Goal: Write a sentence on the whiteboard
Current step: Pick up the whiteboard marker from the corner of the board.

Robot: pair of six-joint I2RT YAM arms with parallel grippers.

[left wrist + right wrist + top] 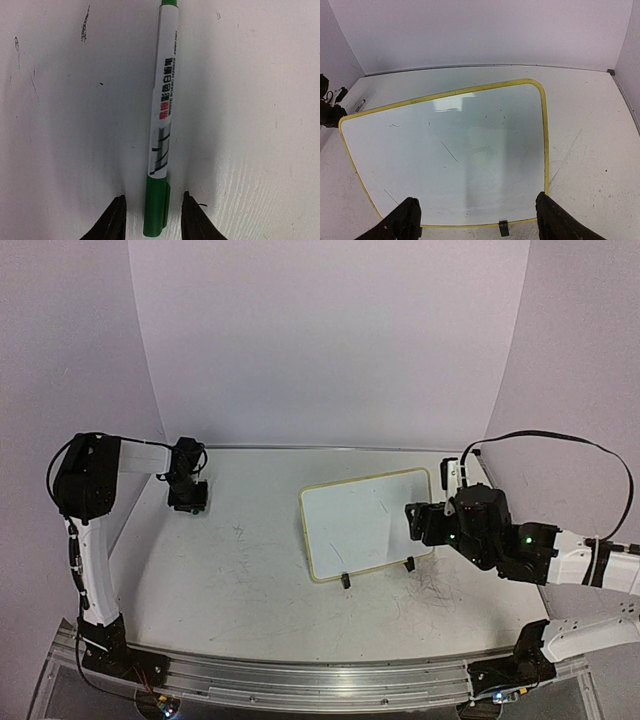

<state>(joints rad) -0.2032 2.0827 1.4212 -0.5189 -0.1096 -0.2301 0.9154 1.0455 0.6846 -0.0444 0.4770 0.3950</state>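
From above, the whiteboard [365,525] sits right of centre on the table [240,570]. The right gripper [415,523] is at its right edge, and the left gripper [188,502] points down at far left. Left wrist: the jaws stand narrowly apart, straddling a green whiteboard marker [162,110] with slim gaps either side. Right wrist: the jaws are spread wide over the board's near edge.

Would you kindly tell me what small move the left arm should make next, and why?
Probably close the left gripper on the green marker: it lies flat on the table between the jaws, with a gap showing on each side, so it looks ungripped. The whiteboard is blank, so writing needs the marker first.
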